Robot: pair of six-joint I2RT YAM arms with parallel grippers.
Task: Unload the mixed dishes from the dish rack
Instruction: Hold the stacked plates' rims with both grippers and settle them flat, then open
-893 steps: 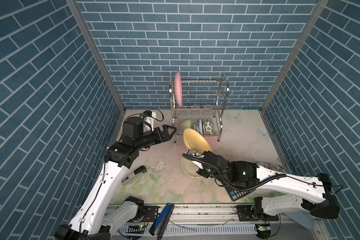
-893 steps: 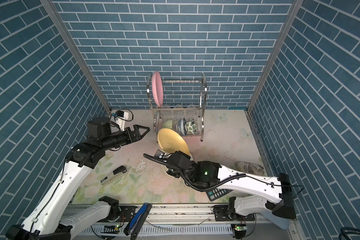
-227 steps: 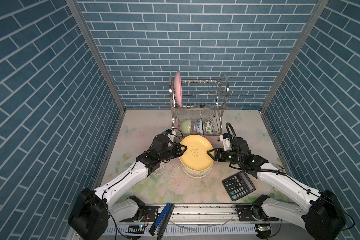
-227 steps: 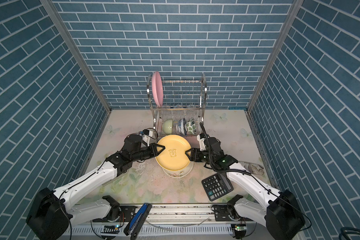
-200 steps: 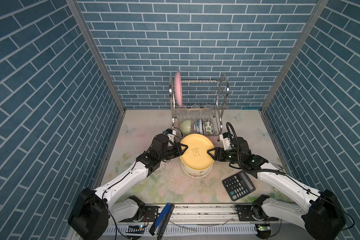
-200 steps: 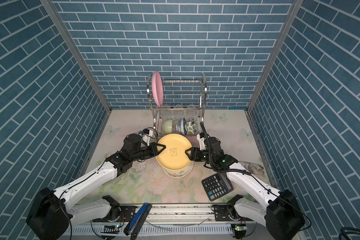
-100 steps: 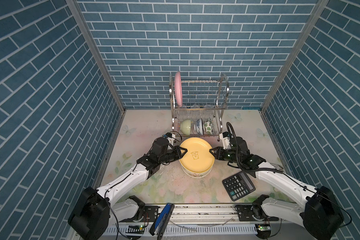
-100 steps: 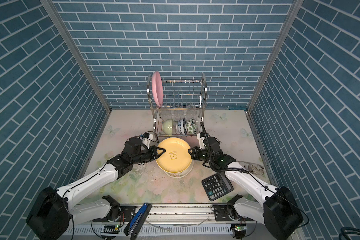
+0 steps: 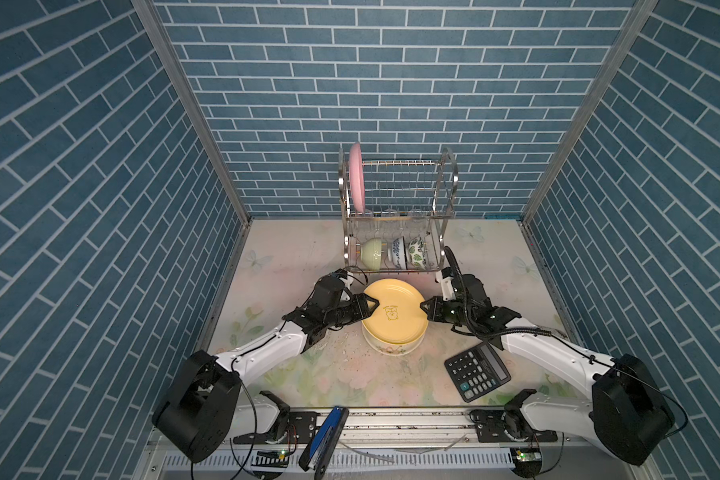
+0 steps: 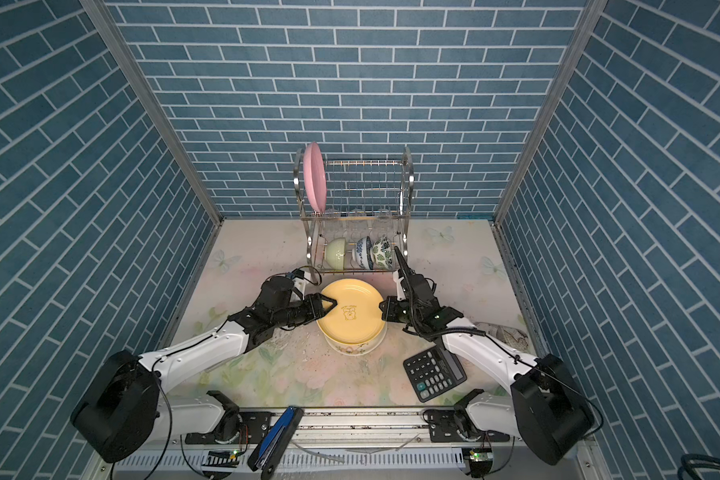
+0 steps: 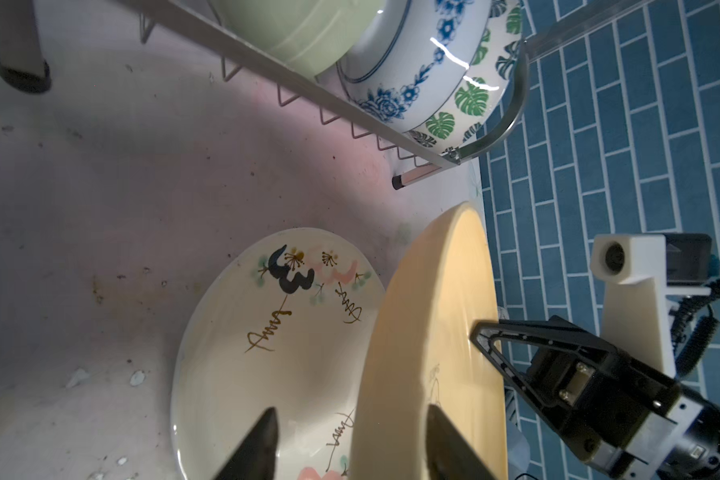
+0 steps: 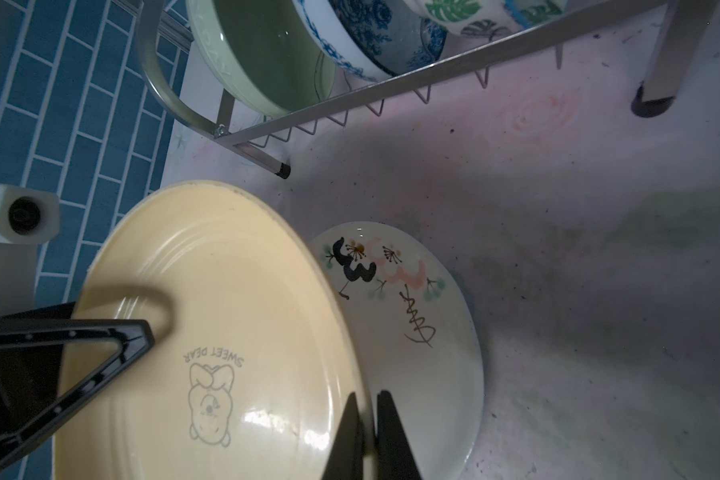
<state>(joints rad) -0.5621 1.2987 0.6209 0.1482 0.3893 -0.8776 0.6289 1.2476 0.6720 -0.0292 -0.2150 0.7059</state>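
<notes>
1. In both top views, yellow plate [image 9: 393, 316] is seen tilted over cream plate [image 9: 391, 351], just in front of dish rack [image 9: 395, 216].
2. Left wrist: left gripper [image 11: 350, 411] jaws are spread wide around the rim, so no support is given.
3. Right wrist: right gripper [image 12: 368, 399] is pinched on one rim edge only. A slip and clatter onto cream plate is judged possible.

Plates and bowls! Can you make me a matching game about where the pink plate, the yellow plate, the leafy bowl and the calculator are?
Things:
1. pink plate
2. yellow plate
3. green-leaf bowl
4. black calculator

Places:
A. lying flat on the table
B. standing on edge on the upper tier of the dish rack
C. on the rack's lower tier, beside two other bowls
D. over the cream plate, rim pinched by the jaws of the right gripper

Pairs: 1-B, 2-D, 3-C, 4-A
</notes>
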